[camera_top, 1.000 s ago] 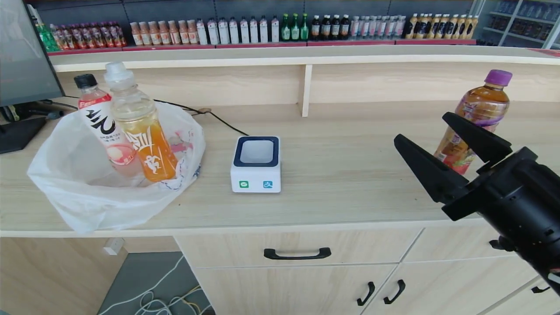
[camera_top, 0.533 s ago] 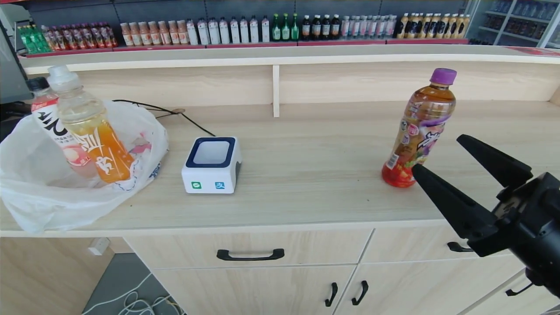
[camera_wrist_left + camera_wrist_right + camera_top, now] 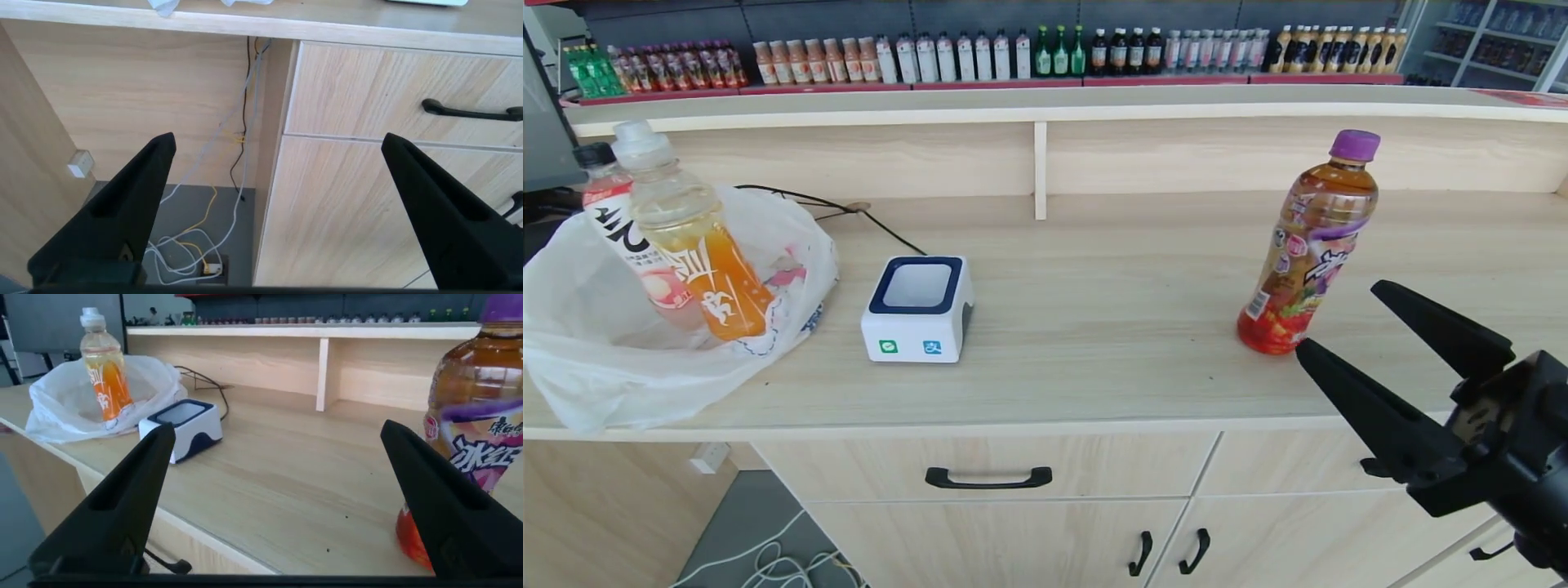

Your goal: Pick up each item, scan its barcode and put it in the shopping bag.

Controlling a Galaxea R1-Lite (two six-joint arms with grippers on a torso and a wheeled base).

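— Standing or lying, how is the purple-capped bottle (image 3: 1307,245) sitting?
— It is standing upright on the tabletop (image 3: 1111,310), toward the right side and well apart from the scanner (image 3: 919,309). Nothing is touching it.
— What is the right end effector (image 3: 1338,317) doing?
— It is hovering near the bottle's base, gaping wide apart and gripping nothing. The bottle is sitting beyond the tips, not between them.
— And the left end effector (image 3: 278,140)?
— It is hanging below the tabletop edge, facing the drawer fronts (image 3: 392,90), also spread wide apart and carrying nothing.
— Is the shopping bag (image 3: 596,367) holding anything?
— It is lying open at the left end of the tabletop. An orange drink bottle (image 3: 698,261) and a pink-labelled bottle (image 3: 625,237) are leaning inside it, side by side and touching.
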